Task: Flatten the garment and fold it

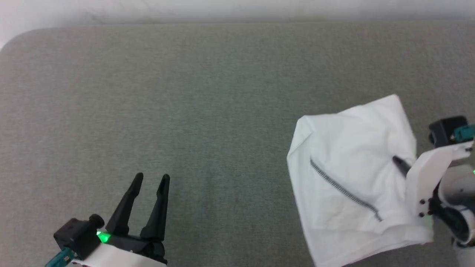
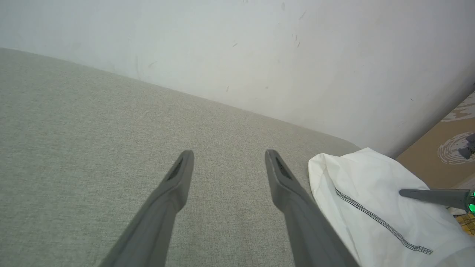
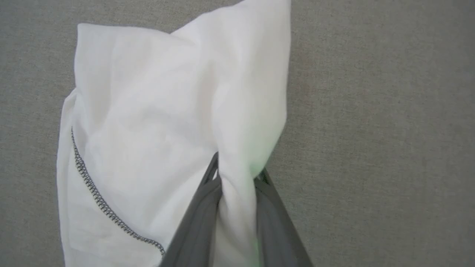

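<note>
R gripper (image 3: 237,168) pinches folded garment (image 1: 352,178) by grey padded surface's (image 1: 185,92) right edge; L gripper (image 1: 152,177) splayed, front-left; wide bare centre.

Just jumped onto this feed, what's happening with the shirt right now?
The right gripper has its jaws closed on a bunched fold of the white garment. The garment lies folded on the right side of the grey fabric surface. The left gripper hovers with its jaws open over a bare part of the surface, apart from the cloth.
</note>
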You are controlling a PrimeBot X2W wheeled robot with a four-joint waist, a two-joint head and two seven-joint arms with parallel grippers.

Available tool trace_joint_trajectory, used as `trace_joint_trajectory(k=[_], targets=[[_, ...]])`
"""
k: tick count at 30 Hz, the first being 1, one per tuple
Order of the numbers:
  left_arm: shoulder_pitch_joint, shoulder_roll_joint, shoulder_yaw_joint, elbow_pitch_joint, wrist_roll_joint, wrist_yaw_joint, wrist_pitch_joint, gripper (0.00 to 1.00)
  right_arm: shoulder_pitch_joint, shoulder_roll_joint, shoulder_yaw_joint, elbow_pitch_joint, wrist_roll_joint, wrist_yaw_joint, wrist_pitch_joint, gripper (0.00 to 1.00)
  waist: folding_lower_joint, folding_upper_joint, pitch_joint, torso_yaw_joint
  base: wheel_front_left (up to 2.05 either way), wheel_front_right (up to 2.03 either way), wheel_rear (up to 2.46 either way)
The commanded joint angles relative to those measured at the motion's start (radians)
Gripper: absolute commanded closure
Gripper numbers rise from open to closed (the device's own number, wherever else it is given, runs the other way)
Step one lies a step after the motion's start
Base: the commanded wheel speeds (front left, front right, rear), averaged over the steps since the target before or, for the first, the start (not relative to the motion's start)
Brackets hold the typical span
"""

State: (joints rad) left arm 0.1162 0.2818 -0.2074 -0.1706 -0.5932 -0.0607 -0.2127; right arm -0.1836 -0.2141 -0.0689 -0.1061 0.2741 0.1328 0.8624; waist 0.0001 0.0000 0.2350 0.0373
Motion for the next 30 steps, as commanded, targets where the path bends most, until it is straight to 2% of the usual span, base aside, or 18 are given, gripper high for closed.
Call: trace_joint_trajectory(k=[1,5,12,19,25,30], targets=[[-0.022,0.007,0.002,-0.013,0.014,-0.004,-0.003,0.0,-0.035,-0.027,0.0,-0.007,-0.013,-0.002,0.006,1.0,-0.0001,0.0,0.046,-0.049,0.0,0.0,0.0],[-0.045,0.021,0.005,-0.044,0.028,-0.002,-0.003,0.0,-0.101,-0.089,0.009,-0.008,-0.026,-0.002,0.013,1.0,-0.0001,0.0,0.085,-0.099,0.0,0.0,0.0],[-0.082,0.053,0.006,-0.085,0.048,0.0,0.021,0.0,-0.2,-0.146,0.057,0.008,-0.04,-0.002,-0.005,1.0,-0.0001,0.0,0.139,-0.192,0.0,0.0,0.0],[-0.1,0.078,0.01,-0.125,0.061,0.008,0.043,0.0,-0.274,-0.24,0.114,0.047,-0.068,-0.002,-0.046,1.0,-0.0001,0.0,0.181,-0.259,0.0,0.0,0.0],[-0.113,0.105,0.043,-0.18,0.088,0.025,0.03,0.0,-0.341,-0.29,0.147,0.097,-0.084,-0.002,-0.108,1.0,-0.0001,0.0,0.22,-0.305,0.0,0.0,0.0],[-0.128,0.122,0.067,-0.223,0.108,0.034,0.015,0.0,-0.371,-0.317,0.141,0.138,-0.099,-0.002,-0.148,1.0,-0.0001,0.0,0.256,-0.315,0.0,0.0,0.0]])
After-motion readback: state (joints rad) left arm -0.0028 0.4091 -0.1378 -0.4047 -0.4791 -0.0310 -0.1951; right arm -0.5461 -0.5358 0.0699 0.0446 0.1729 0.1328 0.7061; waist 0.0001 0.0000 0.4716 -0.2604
